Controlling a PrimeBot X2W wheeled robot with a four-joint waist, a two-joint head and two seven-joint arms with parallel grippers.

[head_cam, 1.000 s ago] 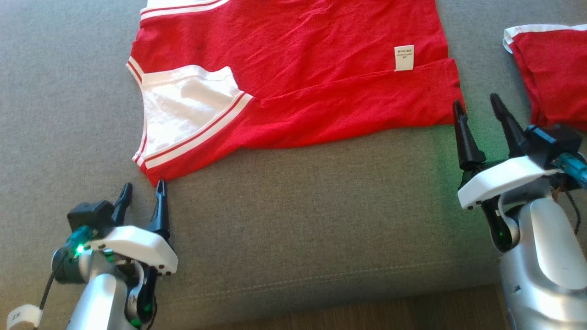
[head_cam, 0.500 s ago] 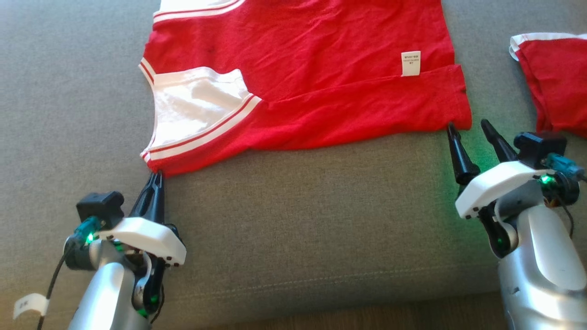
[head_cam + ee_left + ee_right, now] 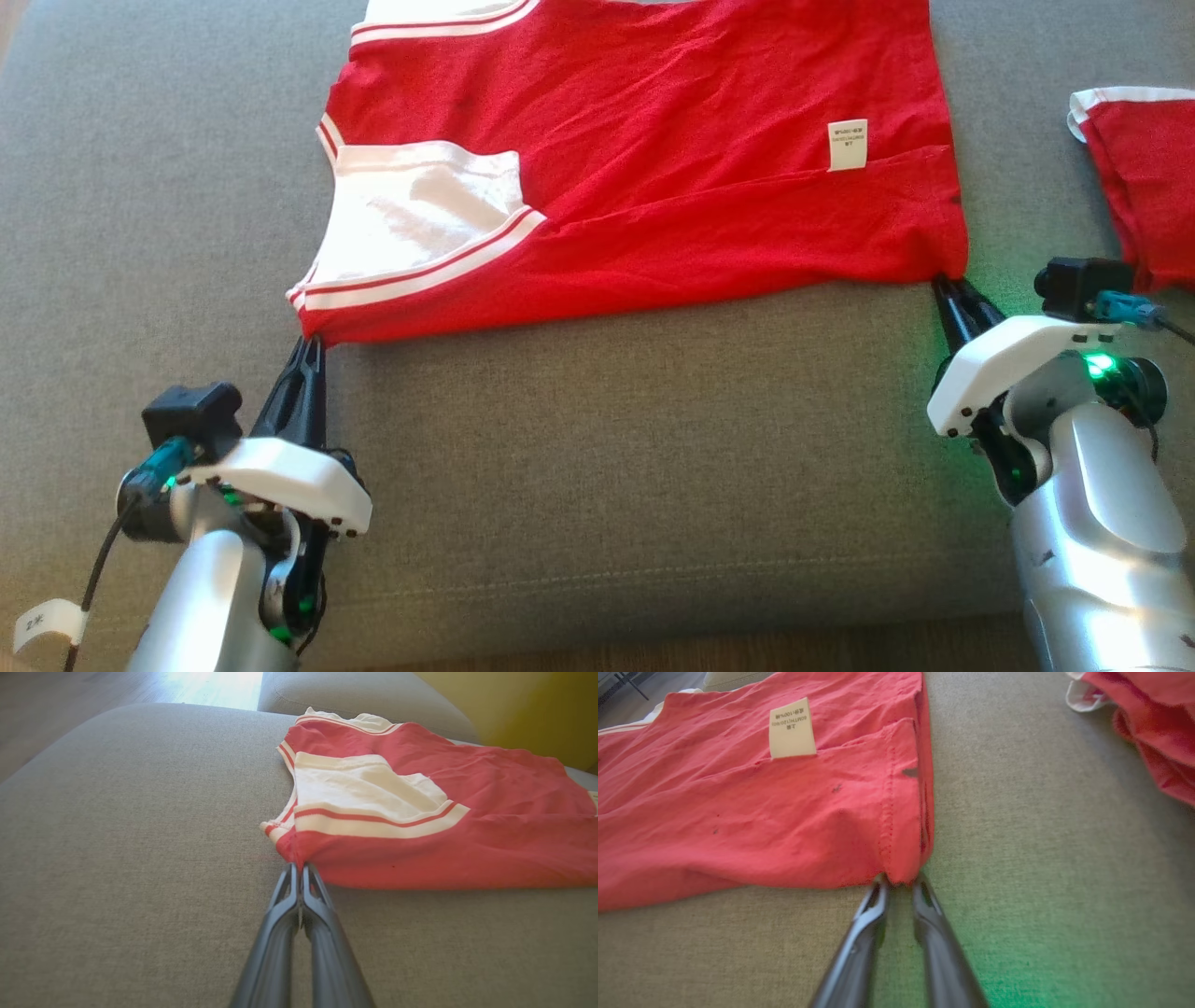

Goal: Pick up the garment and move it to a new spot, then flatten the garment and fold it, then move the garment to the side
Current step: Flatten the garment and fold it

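Here, clamps the near-left corner of a red short-sleeved garment [image 3: 653, 187] of thin knit cloth, trimmed in white with red stripes, in the left gripper [image 3: 310, 343], both dark fingers pressed fully together on the fabric. Pinches the near-right hem corner with the right gripper [image 3: 948, 283], fingers drawn close with a thin gap lower down, tips touching the cloth on either side. Shows the garment spread almost flat across a grey woven sofa cushion [image 3: 607, 448], with the white folded-over sleeve to the left. Places a small white care label [image 3: 848, 145] near the right hem, with a long crease running between sleeve and label. Holds both corners low, at cushion level. Throws green light from the right wrist onto the cushion beside that gripper. Includes a second red garment [image 3: 1144, 177] with white trim at the far right, well apart from the first, and a strip of brown wooden floor [image 3: 653, 653] along the head view's bottom edge.
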